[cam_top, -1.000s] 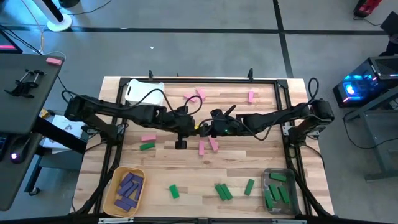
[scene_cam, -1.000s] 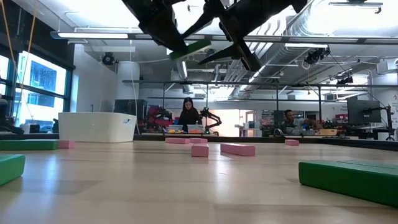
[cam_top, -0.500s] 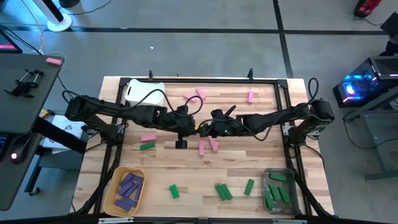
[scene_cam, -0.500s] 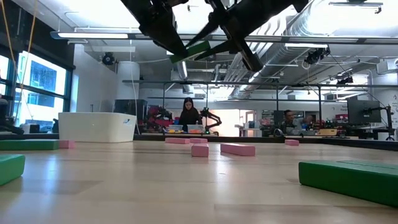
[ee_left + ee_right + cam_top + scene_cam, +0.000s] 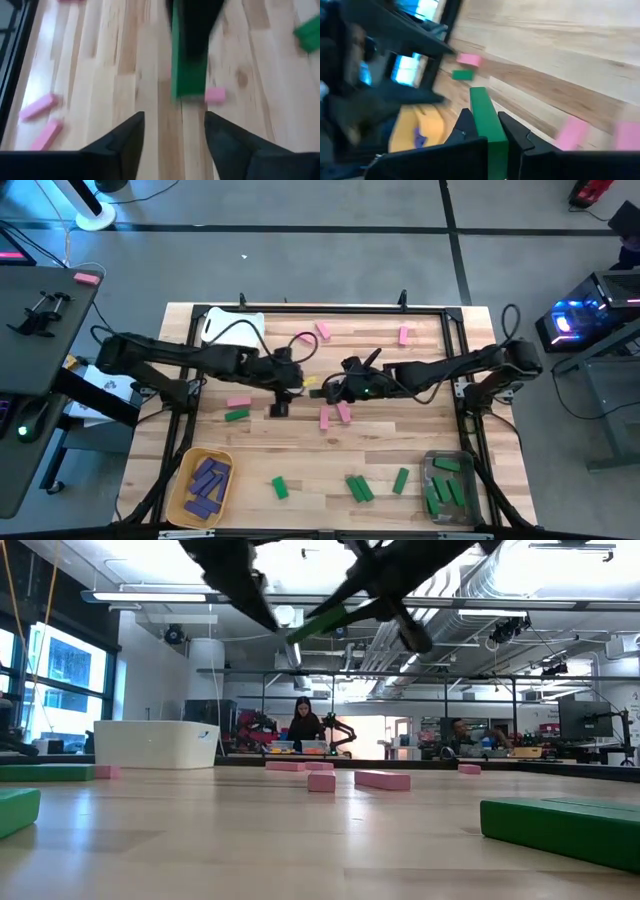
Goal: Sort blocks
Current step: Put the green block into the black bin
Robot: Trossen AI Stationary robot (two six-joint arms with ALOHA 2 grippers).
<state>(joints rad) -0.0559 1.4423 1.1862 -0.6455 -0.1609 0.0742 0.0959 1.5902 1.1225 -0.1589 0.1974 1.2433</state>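
Note:
A green block (image 5: 328,620) hangs high above the table's middle, with my right gripper (image 5: 328,388) shut on it. My left gripper (image 5: 172,135) stands open just left of the block's free end (image 5: 189,82), touching nothing. Pink blocks (image 5: 335,414) lie on the wood below and at the far side (image 5: 322,330). More green blocks (image 5: 358,488) lie flat near the front edge. Purple blocks fill the yellow bin (image 5: 190,462). My right gripper pinches the green block's long sides (image 5: 489,137) between its two fingers, at the end nearest its wrist. The fingers come roughly level from the table's right and lie along the block. The block sticks out past the fingertips, tilted, lifted clear of the table.
A white bin (image 5: 232,328) stands at the far left. A clear bin (image 5: 432,465) holding green blocks sits at the front right. One pink block (image 5: 238,402) and one green block (image 5: 236,415) lie left of centre. People sit in the room beyond the table.
My right gripper has shut on the green block. My left gripper has opened, let go of the block and drawn back a little to the left. The block stays in the air, now tilted more steeply.

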